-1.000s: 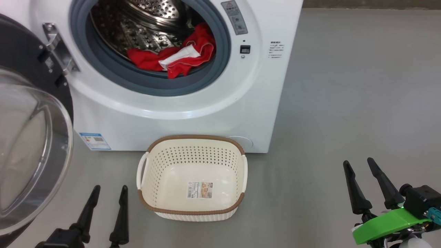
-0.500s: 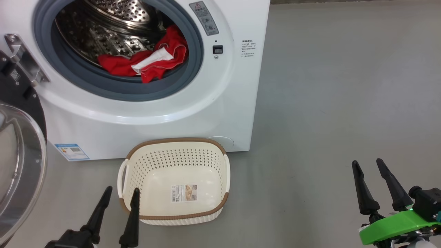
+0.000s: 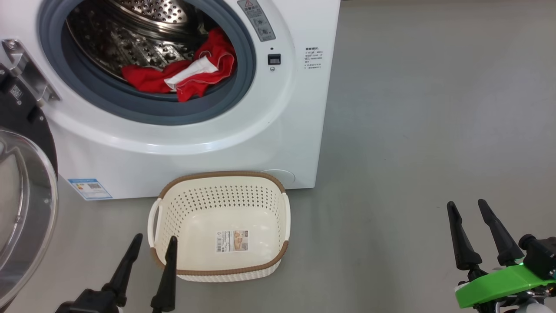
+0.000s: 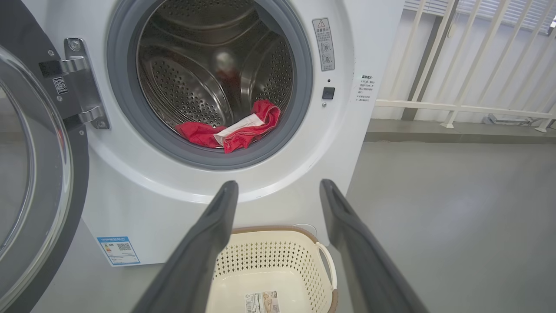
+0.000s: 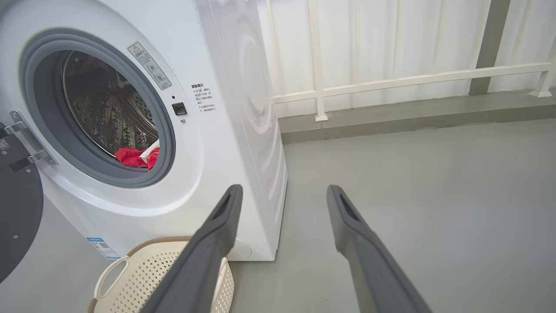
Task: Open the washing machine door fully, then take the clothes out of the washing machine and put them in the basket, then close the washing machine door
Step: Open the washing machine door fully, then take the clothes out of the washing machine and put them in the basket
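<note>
washing machine door [image 3: 24, 208] is swung out at 9 o'clock, so the pull is next. I'd send the left gripper [image 3: 155, 238] toward 12 through the gasket and pinch the bunched middle of the clothes [image 3: 182, 76], clearing the lip on the way out. Left and right gripper [image 3: 465, 203] fingers are spread wide and empty. The clothes are a crumpled red heap with a white panel, at 5 o'clock in the drum mouth; the basket [image 3: 217, 272] sits empty at 6.

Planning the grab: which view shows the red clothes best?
The head view: the clothes show whole and largest, in the drum. The left wrist view shows them whole but smaller; the right wrist view, a sliver behind the gasket.
</note>
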You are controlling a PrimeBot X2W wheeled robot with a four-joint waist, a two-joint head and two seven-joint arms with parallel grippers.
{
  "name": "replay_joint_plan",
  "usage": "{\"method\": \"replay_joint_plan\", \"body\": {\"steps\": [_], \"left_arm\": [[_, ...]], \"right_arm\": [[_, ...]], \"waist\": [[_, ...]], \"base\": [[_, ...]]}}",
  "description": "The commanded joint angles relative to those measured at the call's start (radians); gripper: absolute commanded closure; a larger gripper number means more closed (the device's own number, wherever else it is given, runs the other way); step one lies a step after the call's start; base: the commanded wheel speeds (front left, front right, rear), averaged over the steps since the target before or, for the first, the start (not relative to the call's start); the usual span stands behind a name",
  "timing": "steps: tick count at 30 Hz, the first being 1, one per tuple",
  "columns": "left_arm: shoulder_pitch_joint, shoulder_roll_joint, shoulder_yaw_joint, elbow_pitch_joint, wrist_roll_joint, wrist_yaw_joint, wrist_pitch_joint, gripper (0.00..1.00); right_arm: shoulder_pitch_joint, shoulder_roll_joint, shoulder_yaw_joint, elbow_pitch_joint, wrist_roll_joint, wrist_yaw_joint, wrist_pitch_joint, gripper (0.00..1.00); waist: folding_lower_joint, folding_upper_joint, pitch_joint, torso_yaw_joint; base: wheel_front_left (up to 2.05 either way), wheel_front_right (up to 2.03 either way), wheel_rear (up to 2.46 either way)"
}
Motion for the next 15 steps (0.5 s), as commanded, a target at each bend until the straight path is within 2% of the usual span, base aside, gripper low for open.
{"method": "replay_joint_plan", "body": {"steps": [1, 9, 15], "left_arm": [[-0.032, 0.014, 0.027, -0.028, -0.003, -0.006, -0.005, 0.00], [-0.032, 0.014, 0.024, -0.027, -0.018, -0.006, -0.005, 0.00], [-0.032, 0.024, 0.013, -0.033, -0.034, -0.006, -0.005, 0.00]], "right_arm": [[-0.002, -0.016, 0.016, -0.026, -0.008, 0.007, -0.006, 0.00], [0.000, -0.018, 0.019, -0.027, -0.009, 0.007, -0.006, 0.00], [0.002, -0.016, 0.025, -0.028, -0.009, 0.007, -0.006, 0.00]], "waist": [[0.0000, -0.0001, -0.002, 0.003], [0.0000, -0.0001, -0.007, 0.010], [0.0000, -0.0001, -0.009, 0.012]], "base": [[0.00, 0.00, 0.00], [0.12, -0.12, 0.00], [0.91, -0.91, 0.00]]}}
